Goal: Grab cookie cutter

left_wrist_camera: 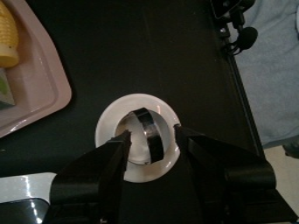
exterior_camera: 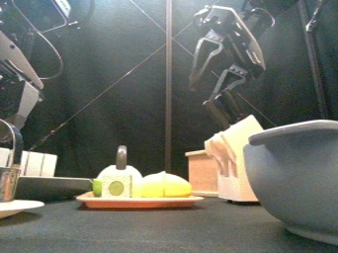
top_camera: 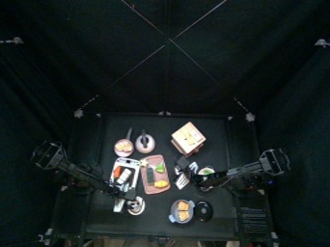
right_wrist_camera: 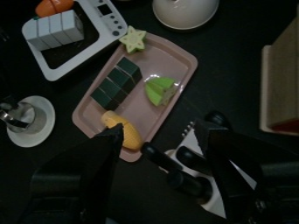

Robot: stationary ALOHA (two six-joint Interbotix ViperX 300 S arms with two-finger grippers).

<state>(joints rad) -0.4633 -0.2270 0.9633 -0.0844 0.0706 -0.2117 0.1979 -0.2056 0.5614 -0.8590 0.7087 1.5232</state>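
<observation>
The cookie cutter (left_wrist_camera: pixel 149 133) is a grey metal ring standing on edge on a small white saucer (left_wrist_camera: pixel 111 127) at the table's front left. It also shows in the top view (top_camera: pixel 134 205) and at the left edge of the front view (exterior_camera: pixel 7 180). My left gripper (left_wrist_camera: pixel 149 149) is low over the saucer, open, with one jaw on each side of the ring. My right gripper (right_wrist_camera: pixel 170 171) is open and empty, held up in the air right of the pink tray (right_wrist_camera: pixel 87 118). It also shows in the front view (exterior_camera: pixel 219 103).
The pink tray (top_camera: pixel 156 174) with food pieces lies mid-table, beside a white toy stove. A small pan with orange contents (top_camera: pixel 123 147) and a tan block (top_camera: pixel 190 137) stand at the back. A pot and its black lid sit at the front; the pot looms large in the front view (exterior_camera: pixel 297 178).
</observation>
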